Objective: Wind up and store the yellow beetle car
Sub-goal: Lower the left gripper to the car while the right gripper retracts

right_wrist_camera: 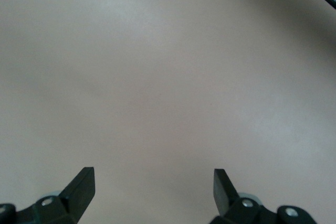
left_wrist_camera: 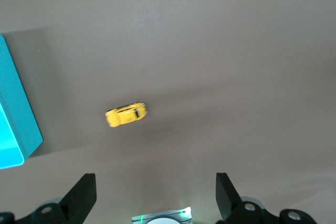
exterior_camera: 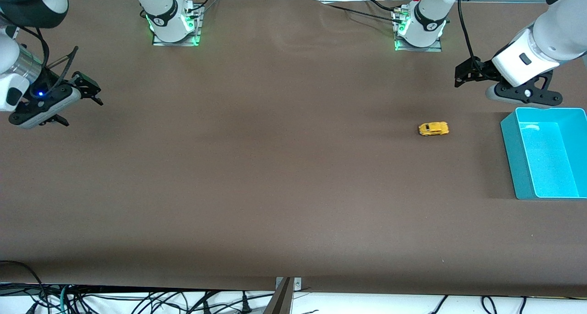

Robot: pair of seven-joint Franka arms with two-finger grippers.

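The yellow beetle car (exterior_camera: pixel 433 129) stands on its wheels on the brown table, alone, a short way from the teal bin (exterior_camera: pixel 510 160) toward the table's middle. It also shows in the left wrist view (left_wrist_camera: pixel 126 114), with the bin's wall (left_wrist_camera: pixel 21 114) beside it. My left gripper (exterior_camera: pixel 464 75) is open and empty, up over bare table between the left arm's base and the car. In its own view the gripper (left_wrist_camera: pixel 155 190) is well apart from the car. My right gripper (exterior_camera: pixel 89 90) is open and empty, moving over the right arm's end of the table, and its wrist view (right_wrist_camera: pixel 152 184) shows bare table and, in the top right corner, the table's edge.
The teal bin is open-topped and empty, at the left arm's end of the table. The two arm bases (exterior_camera: pixel 174 23) (exterior_camera: pixel 419 27) stand along the table's edge farthest from the front camera. Cables hang below the table's near edge (exterior_camera: pixel 293 289).
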